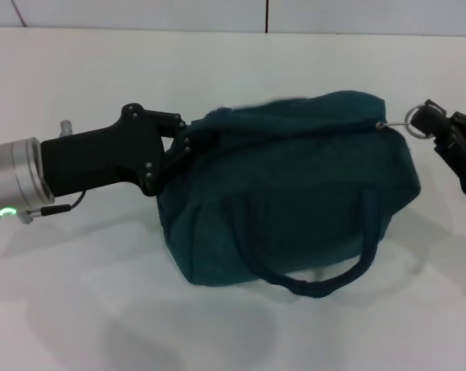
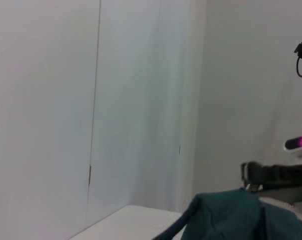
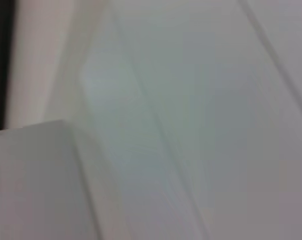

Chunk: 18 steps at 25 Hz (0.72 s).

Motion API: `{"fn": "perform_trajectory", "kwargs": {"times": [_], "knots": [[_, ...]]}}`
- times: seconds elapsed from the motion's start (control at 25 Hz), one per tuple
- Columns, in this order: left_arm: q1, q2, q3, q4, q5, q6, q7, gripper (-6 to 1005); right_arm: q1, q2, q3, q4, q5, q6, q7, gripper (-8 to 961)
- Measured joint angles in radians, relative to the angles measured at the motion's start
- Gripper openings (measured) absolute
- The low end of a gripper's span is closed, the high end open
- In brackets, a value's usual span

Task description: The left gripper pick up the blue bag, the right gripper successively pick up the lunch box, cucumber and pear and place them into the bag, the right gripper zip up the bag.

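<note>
So the white bench [image 1: 78, 309] has the blue bag [image 1: 294, 193] sitting mid-frame, top looking closed, one loop handle [image 1: 318, 282] flopped toward the front. Left gripper [image 1: 182, 143] is pinched on the fabric at the bag's left end. Right gripper [image 1: 427, 120] is clamped on the silver zipper ring [image 1: 415, 124] at the right end.
</note>
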Motion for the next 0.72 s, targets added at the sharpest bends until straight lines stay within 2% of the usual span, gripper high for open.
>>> {"fn": "perform_trajectory", "kwargs": {"times": [0.44,0.72], "knots": [[0.01,0.001,-0.006,-0.001,0.011,-0.002,0.003,49,-0.007,-0.004,0.003,0.058,-0.005,0.06,0.0,12],[0.02,0.009,-0.006,-0.002,0.011,-0.001,0.001,49,-0.028,-0.006,0.021,0.061,0.0,0.074,-0.012,12]]}}
